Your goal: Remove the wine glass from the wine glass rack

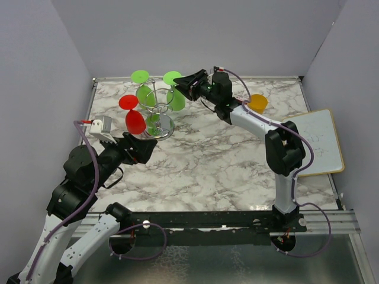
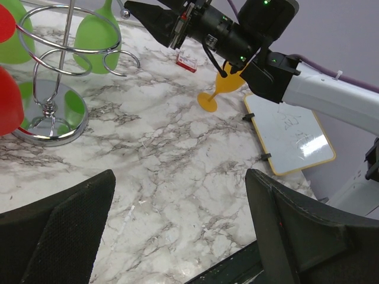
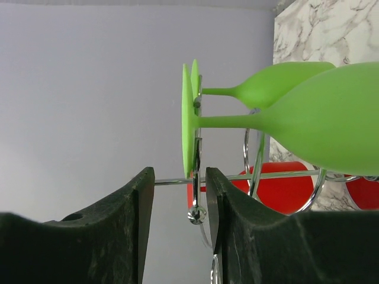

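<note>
right gripper [image 1: 181, 84] level, pointing at green wine glass [image 1: 176, 99] foot

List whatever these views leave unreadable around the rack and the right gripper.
- Right wrist view: whether the right gripper actually pinches the nearer green glass by its foot; only the foot's rim shows between the fingertips.
- Top view: that contact, hidden by the gripper's own body.
- Left wrist view: red glass cut off by the left edge; whiteboard writing too faint.
</note>
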